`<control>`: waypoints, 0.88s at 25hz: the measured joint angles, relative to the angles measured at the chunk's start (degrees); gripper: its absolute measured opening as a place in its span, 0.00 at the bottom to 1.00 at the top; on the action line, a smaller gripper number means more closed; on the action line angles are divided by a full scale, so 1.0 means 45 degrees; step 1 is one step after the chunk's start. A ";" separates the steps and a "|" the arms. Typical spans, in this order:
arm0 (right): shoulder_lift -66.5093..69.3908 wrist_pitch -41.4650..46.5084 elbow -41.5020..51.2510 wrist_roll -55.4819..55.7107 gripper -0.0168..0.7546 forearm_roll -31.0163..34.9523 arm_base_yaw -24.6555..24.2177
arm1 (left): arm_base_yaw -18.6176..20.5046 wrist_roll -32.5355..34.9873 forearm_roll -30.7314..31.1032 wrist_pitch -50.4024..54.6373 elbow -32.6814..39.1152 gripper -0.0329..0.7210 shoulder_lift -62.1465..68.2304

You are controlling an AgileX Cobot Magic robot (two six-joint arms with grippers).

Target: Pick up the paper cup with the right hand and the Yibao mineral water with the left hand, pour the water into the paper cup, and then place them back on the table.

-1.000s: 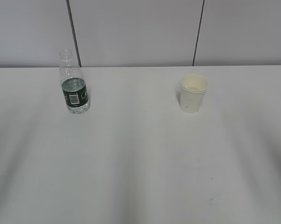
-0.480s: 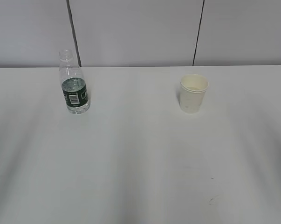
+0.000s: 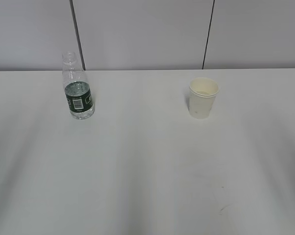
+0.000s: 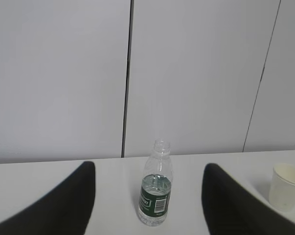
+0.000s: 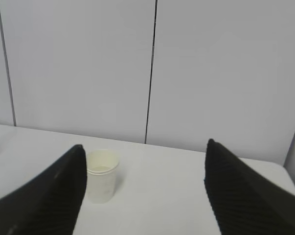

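Note:
The Yibao mineral water (image 3: pixel 78 90) stands upright and uncapped on the white table (image 3: pixel 147 166) at the left, its green label round the middle. In the left wrist view the bottle (image 4: pixel 155 193) stands ahead, between my open left gripper's (image 4: pixel 149 196) black fingers (image 4: pixel 64 200), not touching them. The cream paper cup (image 3: pixel 203 97) stands upright at the right. In the right wrist view the cup (image 5: pixel 102 175) stands ahead, just beside the left finger (image 5: pixel 54 196) of my open right gripper (image 5: pixel 145 188). It also shows at the right edge of the left wrist view (image 4: pixel 286 186). Neither arm shows in the exterior view.
A pale grey panelled wall (image 3: pixel 147 34) with dark vertical seams rises behind the table's far edge. A few tiny dark marks (image 3: pixel 221 209) lie on the tabletop near the front right.

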 joint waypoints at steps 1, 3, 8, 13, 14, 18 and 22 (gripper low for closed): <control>0.0000 0.0020 0.0005 -0.1016 0.78 0.0494 0.0000 | 0.0000 0.0000 0.0000 0.0000 0.0000 0.61 0.0000; 0.0000 0.0293 0.0024 -0.3308 0.78 0.2130 0.0000 | 0.0000 0.0000 0.0000 0.0000 0.0000 0.61 0.0000; 0.0000 0.1936 0.0024 -0.9588 0.78 0.8840 0.0000 | 0.0000 0.0000 0.0000 -0.0036 0.0000 0.59 0.0000; 0.0000 0.4905 -0.0794 -1.6306 0.78 1.5902 0.0000 | 0.0000 0.0000 0.0000 -0.0039 0.0000 0.57 0.0000; 0.0000 0.5599 -0.1191 -1.7341 0.78 1.6912 0.0000 | 0.0000 0.0000 0.0000 -0.0039 0.0000 0.57 0.0000; 0.0000 0.8676 -0.3130 -1.9823 0.78 2.0158 0.0000 | 0.0000 0.0000 0.0000 -0.0039 0.0000 0.57 0.0000; -0.0291 1.1687 -0.4430 -2.0297 0.78 2.1002 0.0000 | 0.0000 0.0000 0.0000 -0.0039 0.0000 0.55 0.0000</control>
